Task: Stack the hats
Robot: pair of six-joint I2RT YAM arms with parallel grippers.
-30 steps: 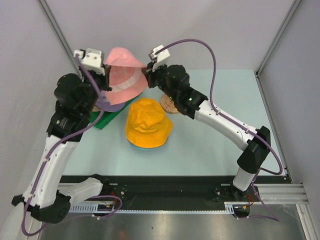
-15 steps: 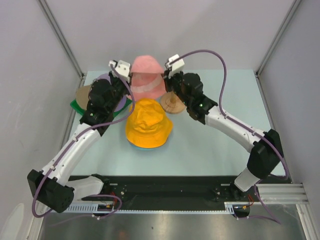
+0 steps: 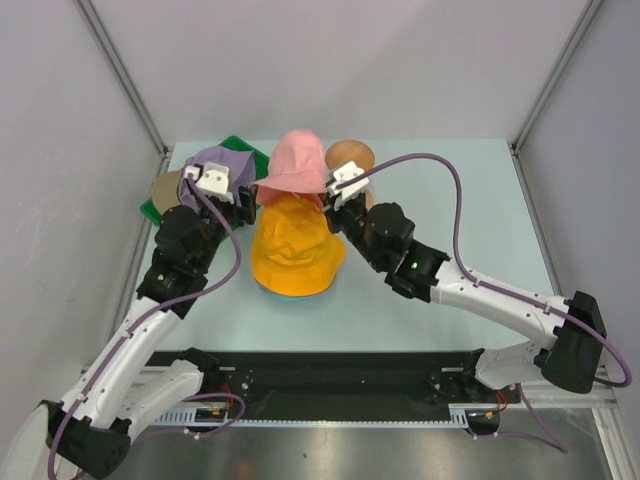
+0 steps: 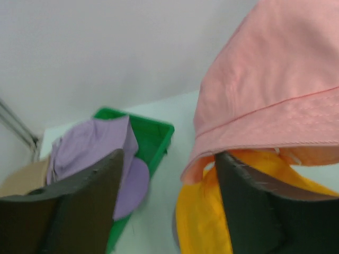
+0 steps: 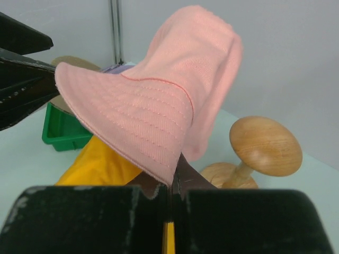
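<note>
A pink hat [image 3: 297, 162] hangs over the crown of an orange hat [image 3: 295, 252], which sits on the table with a teal rim [image 3: 266, 290] showing under it. My right gripper [image 3: 326, 200] is shut on the pink hat's [image 5: 159, 95] brim, pinched at the jaw tips [image 5: 177, 172]. My left gripper [image 3: 250, 200] stands open at the brim's left side. In the left wrist view the pink hat's [image 4: 270, 84] brim lies just above the right finger [image 4: 254, 206], with the orange hat [image 4: 204, 222] below. A lavender hat [image 3: 225, 165] and a tan cap [image 3: 165, 188] lie at the back left.
A green tray [image 3: 150, 210] holds the lavender hat [image 4: 90, 148] at the back left. A wooden hourglass-shaped stand [image 3: 350, 155] is just behind my right gripper, close to the pink hat; it shows as a rounded knob [image 5: 265, 145] in the right wrist view. Frame posts flank the table.
Both arms carried the pink hat nearer and lower, over the orange hat. My left gripper has opened and let go of the brim; the right one still holds it.
</note>
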